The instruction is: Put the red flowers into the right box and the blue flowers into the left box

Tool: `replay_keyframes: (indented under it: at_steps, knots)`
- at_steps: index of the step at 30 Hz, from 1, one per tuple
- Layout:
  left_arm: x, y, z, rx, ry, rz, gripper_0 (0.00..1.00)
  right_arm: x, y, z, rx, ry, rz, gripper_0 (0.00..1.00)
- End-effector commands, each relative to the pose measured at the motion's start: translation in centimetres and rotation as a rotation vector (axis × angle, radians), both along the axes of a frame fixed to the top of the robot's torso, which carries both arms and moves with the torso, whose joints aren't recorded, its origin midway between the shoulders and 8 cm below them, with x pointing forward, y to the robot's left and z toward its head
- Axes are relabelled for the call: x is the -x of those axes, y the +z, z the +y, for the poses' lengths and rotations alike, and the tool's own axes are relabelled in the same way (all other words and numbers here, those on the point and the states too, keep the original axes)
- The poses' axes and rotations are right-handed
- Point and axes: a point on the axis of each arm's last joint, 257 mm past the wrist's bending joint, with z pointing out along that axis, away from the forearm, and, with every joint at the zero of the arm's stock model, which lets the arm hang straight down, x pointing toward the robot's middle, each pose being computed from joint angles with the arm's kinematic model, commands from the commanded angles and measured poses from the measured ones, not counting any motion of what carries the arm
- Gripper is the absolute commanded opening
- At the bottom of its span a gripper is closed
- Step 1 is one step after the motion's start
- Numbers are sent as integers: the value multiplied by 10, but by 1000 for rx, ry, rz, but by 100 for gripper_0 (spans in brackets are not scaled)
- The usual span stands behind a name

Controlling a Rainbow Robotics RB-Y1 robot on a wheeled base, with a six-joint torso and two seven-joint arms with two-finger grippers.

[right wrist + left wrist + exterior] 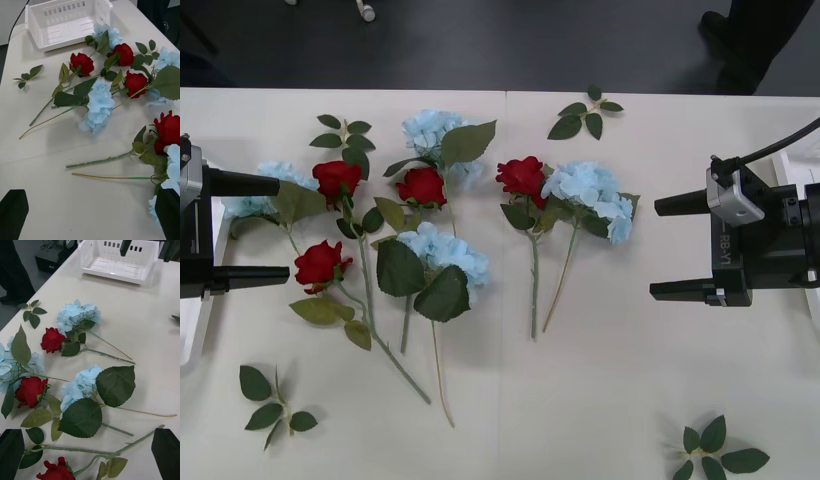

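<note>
I take this for a lab: pale table (600,400), dark floor (530,45), black equipment box (50,260) beside it.

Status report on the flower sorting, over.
Left gripper and right gripper open, empty, at the table's sides. Red flowers and blue flowers all on the table, tangled. Boxes hold none. Loose leaf sprigs around.

- Four red flowers (337,179) (421,186) (522,176) (319,264) lie on the counter (600,380).
- Four blue flowers (430,128) (590,190) (448,252) (260,185) lie among them.
- Four loose leaf sprigs (585,115) (270,400) (715,450) without any flower.
- Two white boxes, the left box (67,22) and the right box (120,258), one at each side.
- Two black hands, the left hand (255,230) and the right hand (665,247), both with fingers spread apart.
</note>
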Motion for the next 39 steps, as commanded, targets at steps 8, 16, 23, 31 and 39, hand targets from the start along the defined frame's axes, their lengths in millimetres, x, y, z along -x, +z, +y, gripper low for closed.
replay_keyframes:
  at_steps: [8, 16, 23, 31, 39]
  knots:
    - [-8, -31, 18, 50, 132, 58, 100, 7, -20, 1, 24, 25, 35, 100]
    - [-23, -44, 56, 122, 438, 309, 100, -14, 16, 16, -48, -70, 111, 100]
    - [-29, -55, 95, 242, 744, 528, 100, -23, 49, 35, -120, -270, 422, 100]
    - [-33, -70, 141, 348, 1055, 662, 100, -32, 50, 60, -113, -494, 672, 100]
    - [-46, -101, 164, 398, 1346, 747, 100, -38, -14, 79, -47, -732, 813, 100]
